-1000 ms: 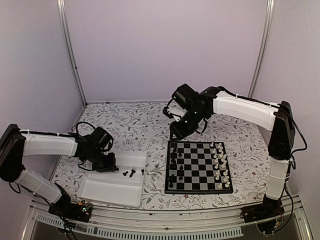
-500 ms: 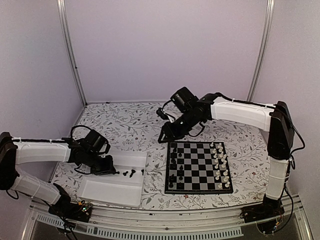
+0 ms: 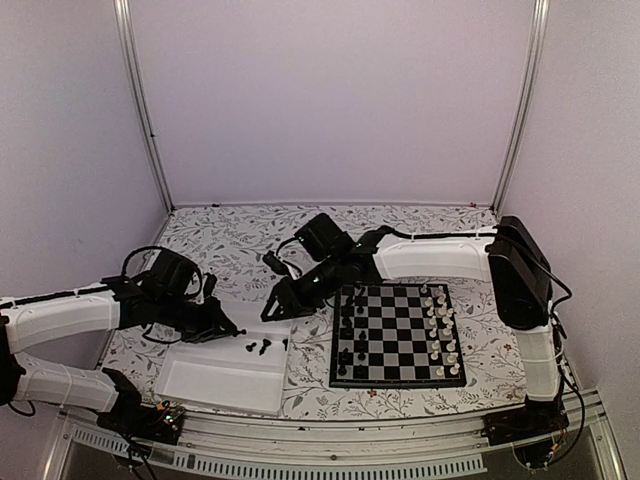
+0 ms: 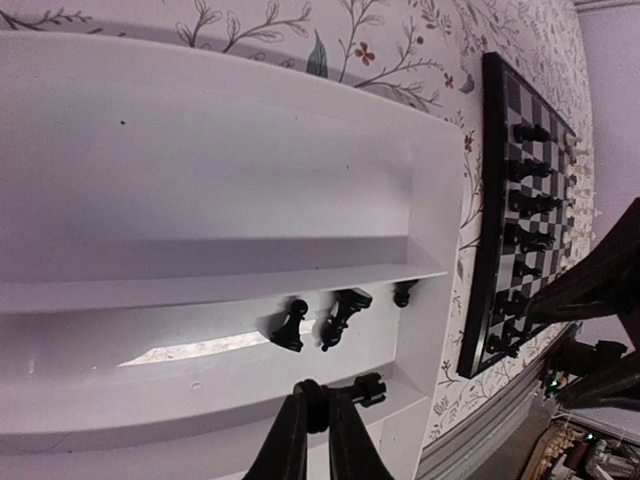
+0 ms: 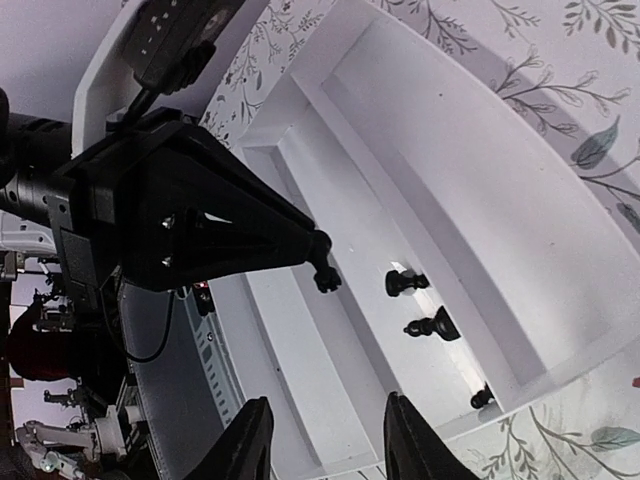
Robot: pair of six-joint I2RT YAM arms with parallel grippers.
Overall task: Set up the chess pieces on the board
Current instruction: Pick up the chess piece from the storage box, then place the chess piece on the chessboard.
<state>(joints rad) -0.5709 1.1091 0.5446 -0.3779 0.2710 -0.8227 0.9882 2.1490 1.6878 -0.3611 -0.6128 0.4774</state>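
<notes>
My left gripper (image 4: 318,402) is shut on the base of a small black chess piece (image 4: 368,390), held just above the white tray (image 4: 200,150). In the right wrist view that piece (image 5: 326,276) hangs from the left fingertips over the tray floor. Three loose black chess pieces (image 4: 340,312) lie in the tray's middle channel, also seen from above (image 3: 262,346). My right gripper (image 5: 328,445) is open and empty, hovering over the tray's far side. The board (image 3: 395,335) carries black pieces (image 3: 347,330) in its left columns.
White pieces (image 3: 440,325) fill the board's two right columns. The tray (image 3: 215,385) lies left of the board, near the table's front rail (image 3: 300,455). Both arms crowd over the tray's far half. A floral cloth (image 3: 250,250) covers the table.
The right arm swung left from the board's far edge to over the tray, its jaws widening slightly. The left gripper shut on a black piece and shifted a little right.
</notes>
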